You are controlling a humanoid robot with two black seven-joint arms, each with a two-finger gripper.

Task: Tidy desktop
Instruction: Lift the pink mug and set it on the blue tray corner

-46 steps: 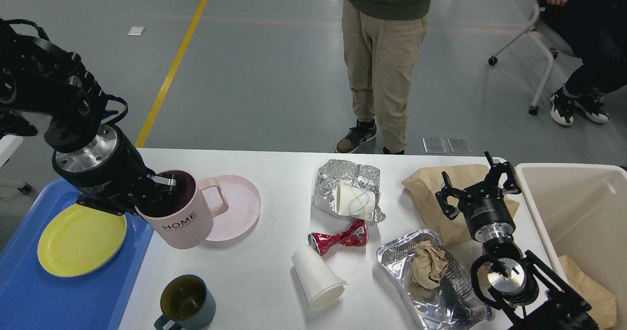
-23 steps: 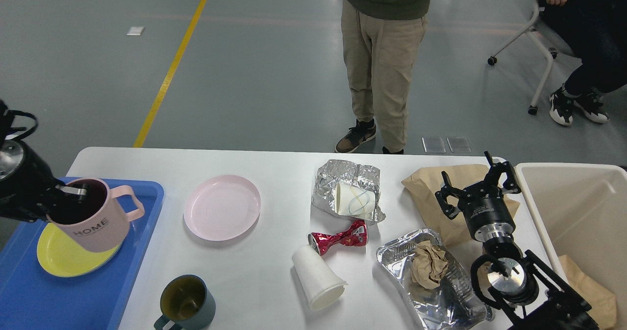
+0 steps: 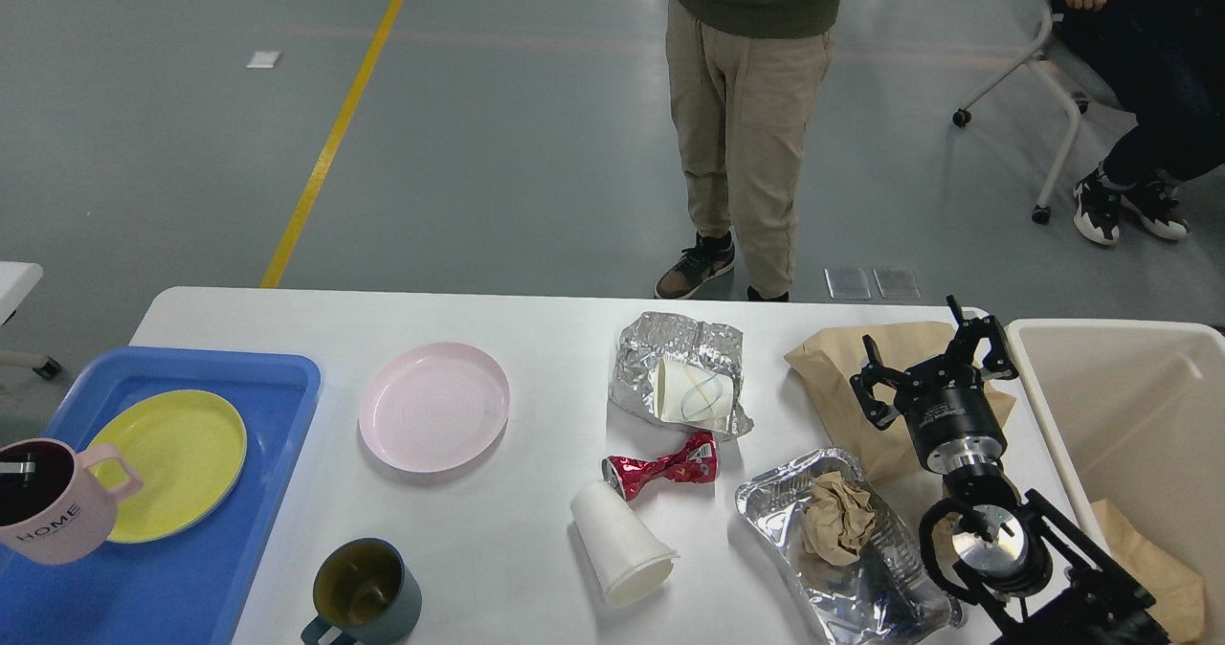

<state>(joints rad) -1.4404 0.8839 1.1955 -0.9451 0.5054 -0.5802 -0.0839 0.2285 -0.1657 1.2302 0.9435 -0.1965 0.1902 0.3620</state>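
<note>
- Our left gripper (image 3: 13, 470) has carried the pink mug (image 3: 50, 516) from the pink plate (image 3: 434, 407) to the blue tray (image 3: 191, 568), still holding it.
- Our right gripper (image 3: 933, 363) waits, jaws wide.
- The desktop (image 3: 498, 549) still holds trash.

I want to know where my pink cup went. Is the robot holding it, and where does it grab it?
Yes. The left end effector holds the pink mug by its rim, one finger inside, over the blue tray. The right end effector is open and holds nothing.
</note>
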